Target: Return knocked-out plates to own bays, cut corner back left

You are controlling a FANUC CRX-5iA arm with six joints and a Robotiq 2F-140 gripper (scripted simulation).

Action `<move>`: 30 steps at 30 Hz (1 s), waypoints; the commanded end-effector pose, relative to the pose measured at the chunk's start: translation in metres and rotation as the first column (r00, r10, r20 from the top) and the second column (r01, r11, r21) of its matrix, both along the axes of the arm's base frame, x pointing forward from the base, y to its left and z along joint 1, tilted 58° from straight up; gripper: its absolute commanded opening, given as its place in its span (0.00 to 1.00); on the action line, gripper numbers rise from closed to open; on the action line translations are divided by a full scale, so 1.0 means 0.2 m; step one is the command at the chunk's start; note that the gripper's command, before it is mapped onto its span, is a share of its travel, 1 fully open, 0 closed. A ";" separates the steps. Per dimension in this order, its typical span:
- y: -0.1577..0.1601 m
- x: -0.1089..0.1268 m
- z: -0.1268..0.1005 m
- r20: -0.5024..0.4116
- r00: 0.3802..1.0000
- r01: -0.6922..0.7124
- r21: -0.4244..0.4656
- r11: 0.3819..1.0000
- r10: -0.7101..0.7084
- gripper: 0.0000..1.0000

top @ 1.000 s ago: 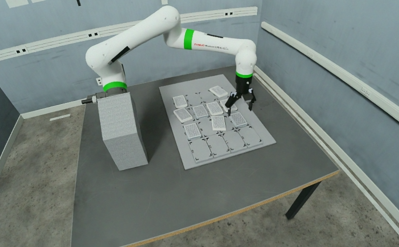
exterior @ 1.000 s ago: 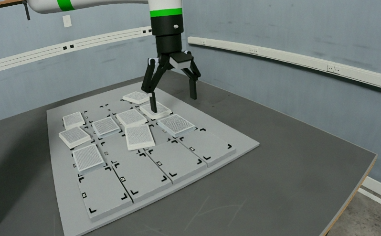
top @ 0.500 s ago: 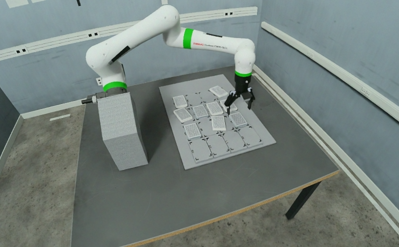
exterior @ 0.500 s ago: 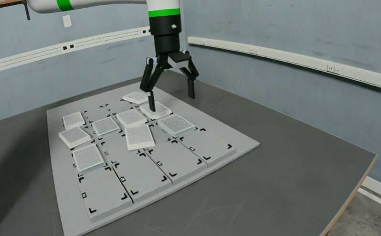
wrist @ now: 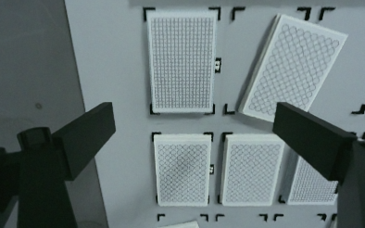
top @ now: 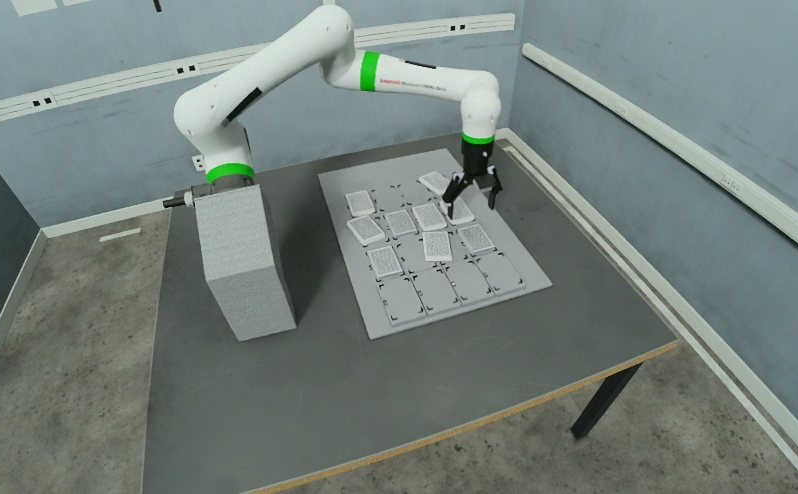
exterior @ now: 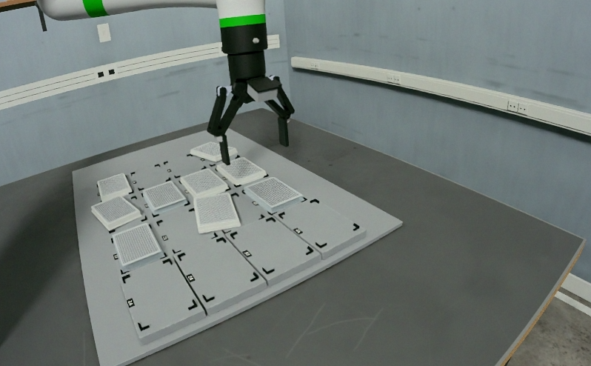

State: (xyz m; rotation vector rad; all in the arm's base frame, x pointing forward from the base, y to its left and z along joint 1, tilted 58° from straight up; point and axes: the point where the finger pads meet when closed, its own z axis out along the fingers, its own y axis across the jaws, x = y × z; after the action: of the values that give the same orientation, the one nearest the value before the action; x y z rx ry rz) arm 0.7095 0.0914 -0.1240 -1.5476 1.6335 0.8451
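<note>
Two open black fingers stood apart above white plates; one plate (wrist: pixel 297 67) lay tilted across its corner marks.

- The deck (top: pixel 359 301) (exterior: pixel 97 309) (wrist: pixel 106 56) lies on the table (top: pixel 266 417) (exterior: pixel 424 273) (wrist: pixel 22 56).
- A slanted plate (top: pixel 437 245) (exterior: pixel 216 212) (wrist: pixel 295 67) sits between bay 13's plate (top: pixel 384 262) (exterior: pixel 137 244) and bay 43's plate (top: pixel 476 238) (exterior: pixel 274 193) (wrist: pixel 182 62), across bay 33's corner pieces.

Between the claw (top: pixel 471 211) (exterior: pixel 255 152) (wrist: pixel 194 117) and the skewed plate (top: pixel 434 181) (exterior: pixel 212 150) at the back stands another plate (top: pixel 458 210) (exterior: pixel 241 170) (wrist: pixel 182 170).
</note>
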 end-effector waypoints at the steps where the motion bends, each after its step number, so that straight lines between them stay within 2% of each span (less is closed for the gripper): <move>1: 0.04 0.00 0.07 0.001 1.000 0.002 -0.001 1.000 -0.002 1.00; 24: 0.26 0.01 0.43 0.001 1.000 0.002 -0.001 1.000 -0.002 1.00; 30: 0.26 0.01 0.43 0.001 1.000 0.002 -0.001 1.000 -0.002 1.00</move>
State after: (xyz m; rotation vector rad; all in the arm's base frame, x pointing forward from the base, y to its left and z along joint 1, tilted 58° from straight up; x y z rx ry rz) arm 0.7113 0.1436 -0.0394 -1.5476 1.6338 0.8448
